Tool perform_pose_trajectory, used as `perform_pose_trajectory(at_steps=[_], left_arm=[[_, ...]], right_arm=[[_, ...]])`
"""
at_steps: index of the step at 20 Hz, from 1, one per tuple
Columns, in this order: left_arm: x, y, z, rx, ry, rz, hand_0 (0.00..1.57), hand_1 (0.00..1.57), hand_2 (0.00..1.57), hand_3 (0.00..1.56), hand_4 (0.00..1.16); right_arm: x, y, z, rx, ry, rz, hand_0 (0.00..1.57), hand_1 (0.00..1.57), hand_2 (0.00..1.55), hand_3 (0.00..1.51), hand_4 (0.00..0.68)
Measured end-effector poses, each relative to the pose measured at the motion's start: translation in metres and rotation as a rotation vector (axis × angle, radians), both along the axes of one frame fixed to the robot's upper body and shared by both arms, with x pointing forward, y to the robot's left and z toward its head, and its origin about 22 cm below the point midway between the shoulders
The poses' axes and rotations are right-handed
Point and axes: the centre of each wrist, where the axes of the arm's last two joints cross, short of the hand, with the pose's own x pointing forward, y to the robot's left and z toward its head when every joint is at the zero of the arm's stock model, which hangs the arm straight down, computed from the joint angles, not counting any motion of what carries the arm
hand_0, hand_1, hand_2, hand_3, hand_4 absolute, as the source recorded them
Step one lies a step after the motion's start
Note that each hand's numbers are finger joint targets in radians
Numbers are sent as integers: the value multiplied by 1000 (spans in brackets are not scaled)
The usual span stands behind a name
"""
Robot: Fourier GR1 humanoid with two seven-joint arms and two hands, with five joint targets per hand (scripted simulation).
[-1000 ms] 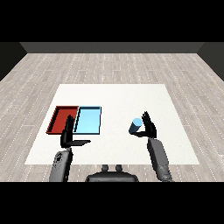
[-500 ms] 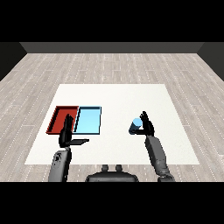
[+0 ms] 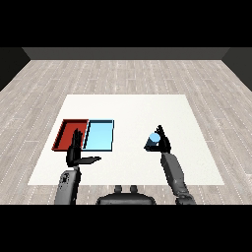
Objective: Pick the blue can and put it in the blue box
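While the blue can [image 3: 153, 141] was still standing on the table [image 3: 138, 106], it was seen about upright, so that its pale round top end faced up and toward the head view. The right hand [image 3: 163, 142] was curled round the can from the right side, with fingers raised behind it and the thumb at its near side. The can was placed to the right of the light blue tray [image 3: 99, 136], well apart from it, on the bare white surface. The light blue tray was laid touching the red tray [image 3: 67, 133], side by side, on the left half of the table. The left hand [image 3: 75, 154] was held at the near edge of the two trays, its fingers straight and pointing up, the thumb stretched out to the right, and nothing was held in it. Its fingers overlapped the near rim of the red tray in the view.
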Motion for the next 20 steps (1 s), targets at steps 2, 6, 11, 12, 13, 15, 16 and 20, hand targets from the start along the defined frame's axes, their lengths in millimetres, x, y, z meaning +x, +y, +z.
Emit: perform_pose_trajectory(at_steps=[2, 6, 11, 12, 13, 15, 16, 20], left_arm=[[7, 0, -1, -8, -4, -1, 0, 0, 0, 0, 0], [9, 1, 2, -1, 0, 5, 0, 0, 0, 0, 0], [7, 1, -2, -6, 1, 0, 0, 0, 0, 0, 0], [5, -1, 1, -8, 3, -2, 0, 0, 0, 0, 0], [5, 2, 0, -9, 6, -5, 0, 0, 0, 0, 0], [1, 2, -3, -13, 4, -1, 0, 0, 0, 0, 0], [-1, 1, -1, -8, 0, 1, 0, 0, 0, 0, 0], [7, 3, 0, -20, -4, -11, 0, 0, 0, 0, 0]], right_arm=[[4, -1, 0, 8, 1, 8, 0, 0, 0, 0, 0], [8, -1, -1, 13, 11, 14, 0, 0, 0, 0, 0], [13, 12, 2, -3, 18, 7, 0, 0, 0, 0, 0], [15, 11, 2, -4, 15, 7, 0, 0, 0, 0, 0], [13, 13, 3, 1, 17, 6, 0, 0, 0, 0, 0], [12, 14, -4, -2, 19, -17, 880, 880, 1082, 946, 0], [11, 14, -7, -10, 19, -31, 1065, 1065, 1233, 1179, 0], [16, 19, -5, -64, 63, -78, 1467, 1467, 1459, 1448, 543]])
